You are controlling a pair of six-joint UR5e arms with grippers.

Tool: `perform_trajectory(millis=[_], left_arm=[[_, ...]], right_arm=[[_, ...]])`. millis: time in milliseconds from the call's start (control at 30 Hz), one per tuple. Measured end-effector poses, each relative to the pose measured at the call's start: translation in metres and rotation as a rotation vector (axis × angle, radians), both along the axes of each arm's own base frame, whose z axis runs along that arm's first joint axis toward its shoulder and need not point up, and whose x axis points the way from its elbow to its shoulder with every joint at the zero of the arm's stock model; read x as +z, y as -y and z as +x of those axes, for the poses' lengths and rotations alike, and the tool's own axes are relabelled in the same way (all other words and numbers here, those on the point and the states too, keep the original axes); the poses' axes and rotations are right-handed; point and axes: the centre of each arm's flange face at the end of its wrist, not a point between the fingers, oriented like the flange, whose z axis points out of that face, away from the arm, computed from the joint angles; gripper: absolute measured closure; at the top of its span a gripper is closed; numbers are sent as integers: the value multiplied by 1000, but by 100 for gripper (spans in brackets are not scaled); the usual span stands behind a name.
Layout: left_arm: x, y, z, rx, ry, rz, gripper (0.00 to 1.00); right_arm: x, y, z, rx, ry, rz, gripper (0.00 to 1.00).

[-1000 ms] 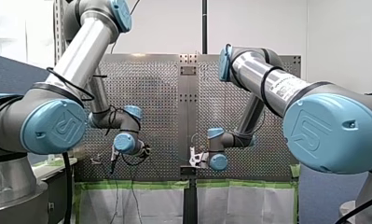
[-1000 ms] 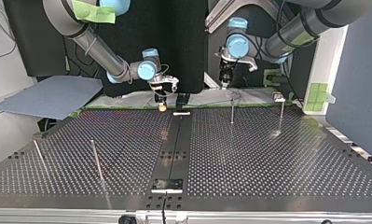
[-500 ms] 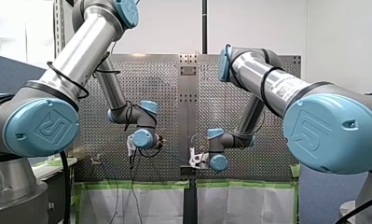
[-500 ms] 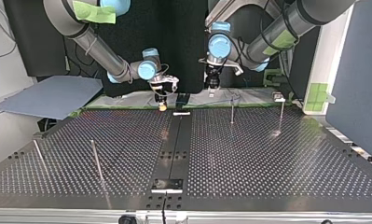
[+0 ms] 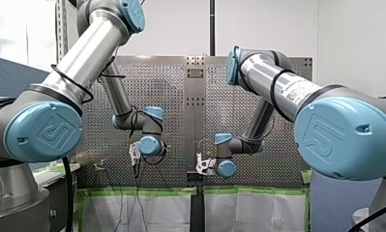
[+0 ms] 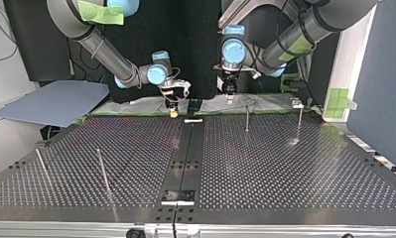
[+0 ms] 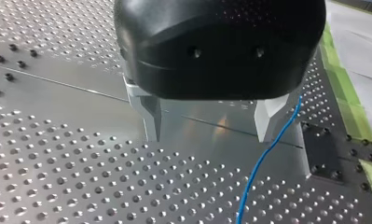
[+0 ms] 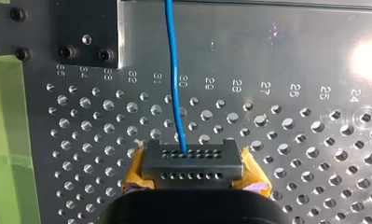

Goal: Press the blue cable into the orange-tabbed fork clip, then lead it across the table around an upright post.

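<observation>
You see my right gripper (image 8: 191,159) closed on the blue cable (image 8: 173,70); my left gripper (image 7: 208,136) stands wide open, holding nothing.

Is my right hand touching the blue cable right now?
Touching. The right wrist view shows the blue cable running straight into my right hand and ending clamped in its closed grip.

my left arm (image 5: 84,53) and my right arm (image 5: 282,89): silver tubes, grey joints, light-blue logo caps (image 5: 43,131), black cables (image 5: 69,79) strapped on; green tape (image 6: 100,12) on right arm, top view's 11 o'clock; left gripper (image 7: 209,135) glossy black, pale metal fingers (image 7: 152,116); right gripper (image 8: 193,161) yellow pads (image 8: 135,173)
</observation>
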Motion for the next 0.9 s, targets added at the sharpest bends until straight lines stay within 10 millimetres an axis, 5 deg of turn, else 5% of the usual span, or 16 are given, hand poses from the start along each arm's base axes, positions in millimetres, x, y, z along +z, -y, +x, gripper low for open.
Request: perform_trajectory(millis=[500,900], left_arm=[[-46,7,24,19,-51,67,0],[-42,5,48,37,-30,75,0]], right_arm=[[-2,-2,1,2,-4,6,100],[-2,-3,1,4,-8,5,100]])
